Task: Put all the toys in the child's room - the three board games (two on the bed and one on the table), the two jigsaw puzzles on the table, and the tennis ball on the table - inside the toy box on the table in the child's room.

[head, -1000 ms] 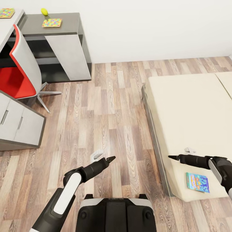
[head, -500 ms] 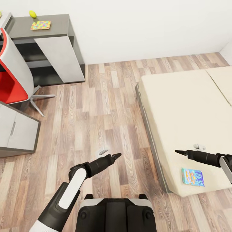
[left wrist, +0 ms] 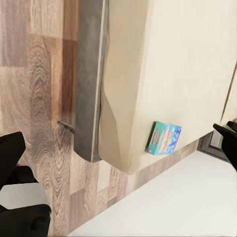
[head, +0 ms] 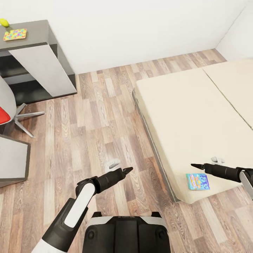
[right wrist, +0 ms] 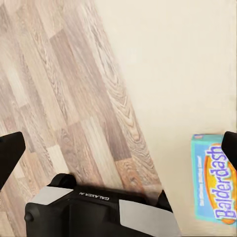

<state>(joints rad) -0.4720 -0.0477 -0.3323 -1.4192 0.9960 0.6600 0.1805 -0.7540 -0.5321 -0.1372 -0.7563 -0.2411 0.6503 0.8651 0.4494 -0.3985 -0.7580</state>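
Blue board game [head: 198, 181]: flat on the bed [head: 196, 116], lower right of the head frame, near the mattress's corner by the floor; lettered Balderdash in the right wrist view [right wrist: 216, 183].
Long axis: roughly left-right in the head view.
Right end effector [head: 194, 165]: just above and beside the box, apart from it; its tips sit wide at the edges of the wrist frame, nothing held.
Left end effector [head: 127, 170]: over the wooden floor [head: 88, 140], well apart from the box; looks spread and empty.
Nearer arm: right, I'd judge.
Jigsaw puzzle [head: 15, 34], tennis ball [head: 4, 22]: counter [head: 38, 30], upper left, far off.
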